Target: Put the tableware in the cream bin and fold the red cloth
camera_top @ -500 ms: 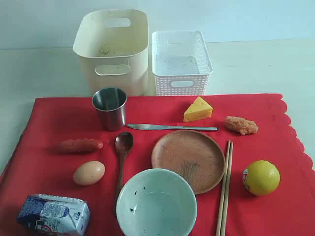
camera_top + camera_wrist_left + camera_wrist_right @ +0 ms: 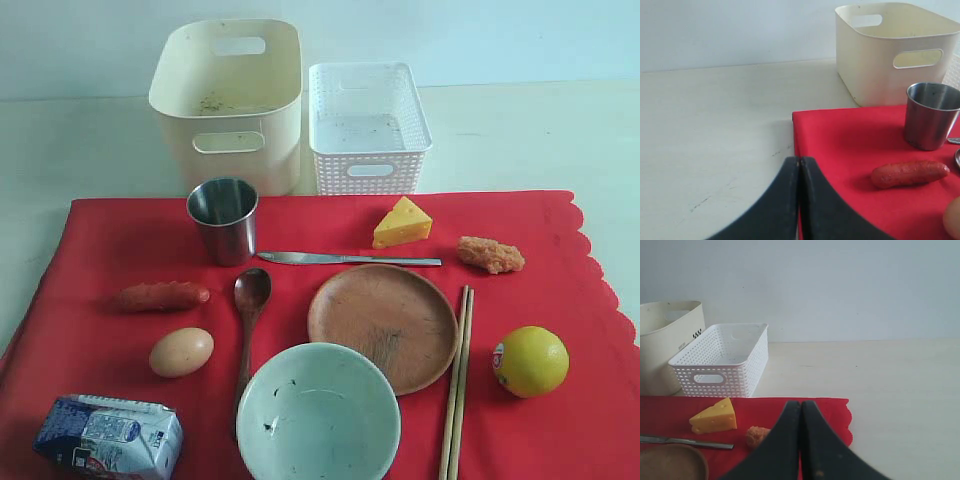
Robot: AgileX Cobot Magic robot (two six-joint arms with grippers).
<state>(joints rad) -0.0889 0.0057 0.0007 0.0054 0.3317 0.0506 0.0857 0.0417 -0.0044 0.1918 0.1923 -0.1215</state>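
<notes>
The red cloth [image 2: 100, 250] lies flat on the table, its scalloped edge on the right. On it stand the steel cup [image 2: 222, 220], the silver knife [image 2: 345, 259], the dark wooden spoon [image 2: 248, 320], the round brown plate [image 2: 382, 325], the pale green-white bowl [image 2: 318, 415] and the chopsticks [image 2: 457, 385]. Behind the cloth stands the cream bin [image 2: 229, 100], with nothing in it. Neither arm shows in the exterior view. My left gripper [image 2: 800, 161] is shut and holds nothing, over the cloth's left edge, with the cup [image 2: 931, 116] ahead. My right gripper [image 2: 801, 404] is shut and holds nothing, on the near side of the cloth's far right corner [image 2: 837, 407].
A white lattice basket [image 2: 367, 125] stands right of the cream bin. Food lies among the tableware: sausage [image 2: 162, 295], egg [image 2: 181, 351], milk carton [image 2: 108, 437], cheese [image 2: 402, 222], a fried piece [image 2: 490, 254] and lemon [image 2: 531, 361]. Bare pale table [image 2: 520, 140] surrounds the cloth.
</notes>
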